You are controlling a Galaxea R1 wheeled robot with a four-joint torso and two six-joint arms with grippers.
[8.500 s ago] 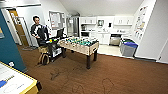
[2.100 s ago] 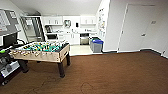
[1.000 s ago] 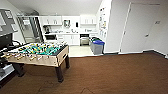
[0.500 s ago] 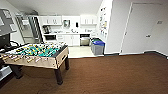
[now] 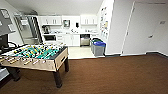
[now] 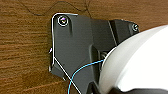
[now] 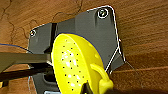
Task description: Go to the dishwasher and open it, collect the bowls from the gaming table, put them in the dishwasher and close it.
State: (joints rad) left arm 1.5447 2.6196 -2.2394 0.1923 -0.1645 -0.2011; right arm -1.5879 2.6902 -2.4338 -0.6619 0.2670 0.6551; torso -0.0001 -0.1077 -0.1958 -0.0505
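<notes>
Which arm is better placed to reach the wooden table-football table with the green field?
Left, likely: the wooden table-football table stands on the robot's left, with the steel-fronted dishwasher far ahead. A yellow perforated bowl shows close by the right wrist.

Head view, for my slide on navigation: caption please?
Wooden table-football table with green field on dark brown carpet, white kitchenette and steel-fronted dishwasher beyond.

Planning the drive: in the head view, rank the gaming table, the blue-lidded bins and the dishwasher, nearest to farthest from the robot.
1. Gaming table: nearest, on the left.
2. Blue-lidded bins: mid-distance, right of centre.
3. Dishwasher: farthest, at the back of the kitchen.
</notes>
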